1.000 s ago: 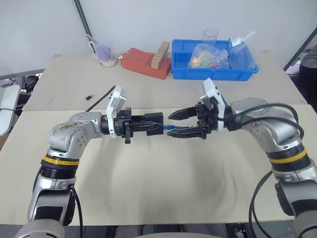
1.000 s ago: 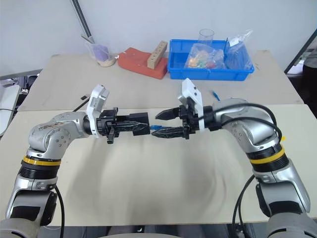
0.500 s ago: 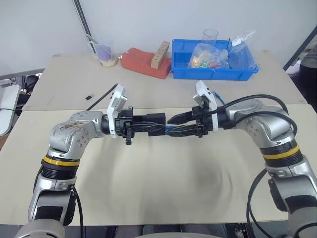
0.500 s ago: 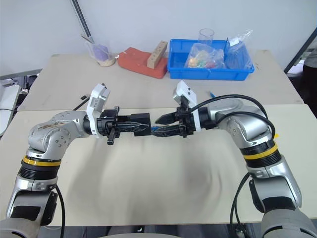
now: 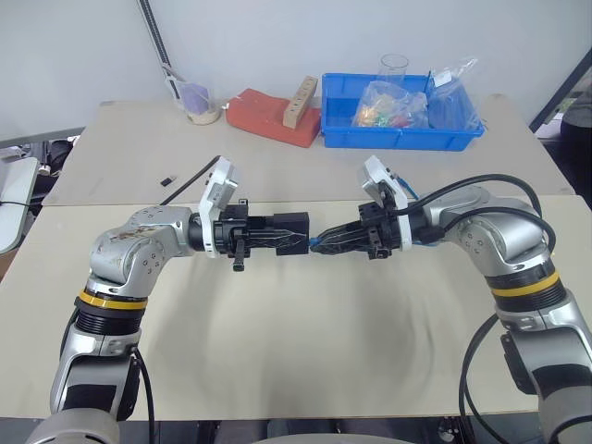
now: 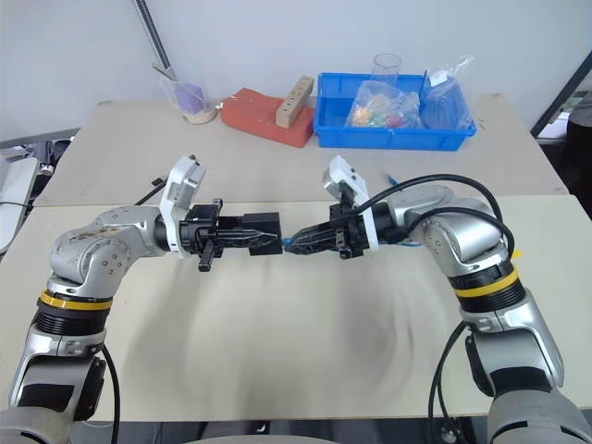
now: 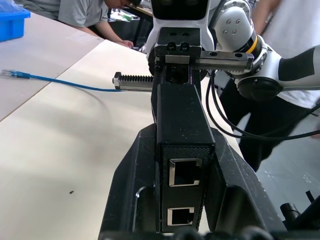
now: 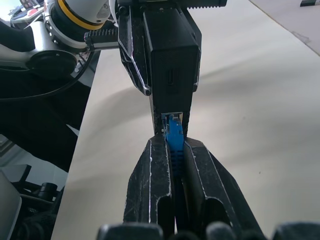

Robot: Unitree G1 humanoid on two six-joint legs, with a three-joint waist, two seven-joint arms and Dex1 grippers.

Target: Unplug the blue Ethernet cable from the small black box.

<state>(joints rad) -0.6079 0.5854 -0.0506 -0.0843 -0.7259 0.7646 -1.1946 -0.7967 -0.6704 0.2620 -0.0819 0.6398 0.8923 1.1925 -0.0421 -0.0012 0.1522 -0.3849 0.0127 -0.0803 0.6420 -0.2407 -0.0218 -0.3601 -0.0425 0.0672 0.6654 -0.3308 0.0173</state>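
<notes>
Above the desk (image 5: 305, 333), the box (image 5: 289, 228) sat clamped in the left claw (image 5: 294, 235) with its long axis level toward the right claw (image 5: 326, 244), which was pinched on the cable (image 8: 174, 142) just beside the box, plug seated, so pulling probably meant straight away.

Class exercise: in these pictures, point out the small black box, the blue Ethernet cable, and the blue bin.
small black box (image 8: 171, 75): right wrist view, its dark side face.
blue Ethernet cable (image 8: 174, 140): right wrist view, the plug end between the right gripper's fingers.
blue bin (image 5: 398, 138): left eye view, its front wall.
</notes>
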